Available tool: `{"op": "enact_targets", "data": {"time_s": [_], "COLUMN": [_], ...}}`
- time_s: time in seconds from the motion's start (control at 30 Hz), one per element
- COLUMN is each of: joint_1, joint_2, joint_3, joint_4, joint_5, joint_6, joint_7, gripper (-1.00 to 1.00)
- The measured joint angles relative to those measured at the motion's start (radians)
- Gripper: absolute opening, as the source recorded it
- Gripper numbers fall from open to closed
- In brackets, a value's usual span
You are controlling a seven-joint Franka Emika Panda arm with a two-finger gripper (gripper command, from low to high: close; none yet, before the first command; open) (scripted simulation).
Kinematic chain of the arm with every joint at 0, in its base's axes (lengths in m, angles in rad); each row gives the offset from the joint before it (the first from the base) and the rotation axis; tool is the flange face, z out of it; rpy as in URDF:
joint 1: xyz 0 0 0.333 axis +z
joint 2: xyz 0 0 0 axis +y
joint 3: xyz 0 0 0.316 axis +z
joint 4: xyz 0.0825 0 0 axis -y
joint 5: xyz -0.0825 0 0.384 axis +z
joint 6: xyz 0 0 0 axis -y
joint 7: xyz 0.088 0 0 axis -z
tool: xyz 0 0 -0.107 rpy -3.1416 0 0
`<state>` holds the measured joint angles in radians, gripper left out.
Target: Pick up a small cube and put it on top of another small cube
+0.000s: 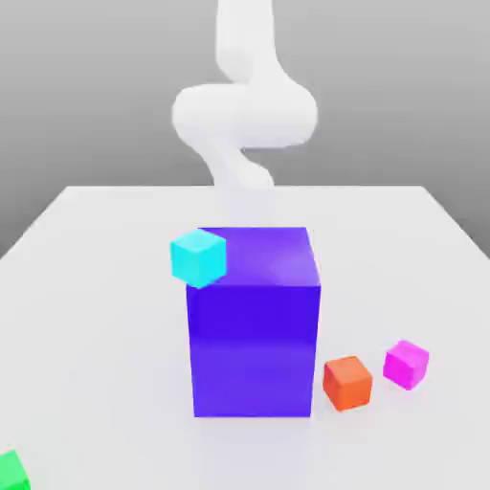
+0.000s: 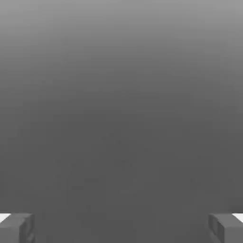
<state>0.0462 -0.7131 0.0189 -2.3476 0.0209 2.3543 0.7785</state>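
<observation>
- four small cubes near the big purple block [image 1: 254, 321]: cyan cube [image 1: 198, 256] at its top corner, orange cube [image 1: 346, 382] beside its base.
- gripper [image 2: 121, 228] spread open, empty; approach step, next descend onto one cube.

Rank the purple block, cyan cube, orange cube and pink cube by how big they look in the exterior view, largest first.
1. Purple block, by far the largest.
2. Cyan cube.
3. Orange cube.
4. Pink cube.
The three small cubes look close in size, and differing nearness to the camera makes their order unsure.
</observation>
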Motion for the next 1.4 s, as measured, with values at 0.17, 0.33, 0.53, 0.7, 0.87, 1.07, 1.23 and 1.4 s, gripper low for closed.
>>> {"op": "enact_targets", "data": {"time_s": [0.17,0.33,0.53,0.7,0.87,1.07,1.23,1.4], "joint_1": [0.1,0.184,0.271,0.359,0.458,0.51,0.484,0.427], "joint_2": [0.19,0.37,0.588,0.775,0.958,1.021,0.972,0.819], "joint_3": [0.052,0.122,0.216,0.253,0.129,0.073,0.106,0.166], "joint_4": [-0.101,-0.199,-0.315,-0.405,-0.385,-0.372,-0.383,-0.401], "joint_5": [0.038,0.061,0.04,-0.081,-0.231,-0.249,-0.224,-0.087], "joint_6": [0.118,0.23,0.366,0.48,0.618,0.67,0.63,0.495], "joint_7": [-0.042,-0.071,-0.072,0.002,0.111,0.127,0.107,-0.002], "gripper": [0.0,0.0,0.0,0.0,0.0,-1.0,-1.0,-1.0]}}
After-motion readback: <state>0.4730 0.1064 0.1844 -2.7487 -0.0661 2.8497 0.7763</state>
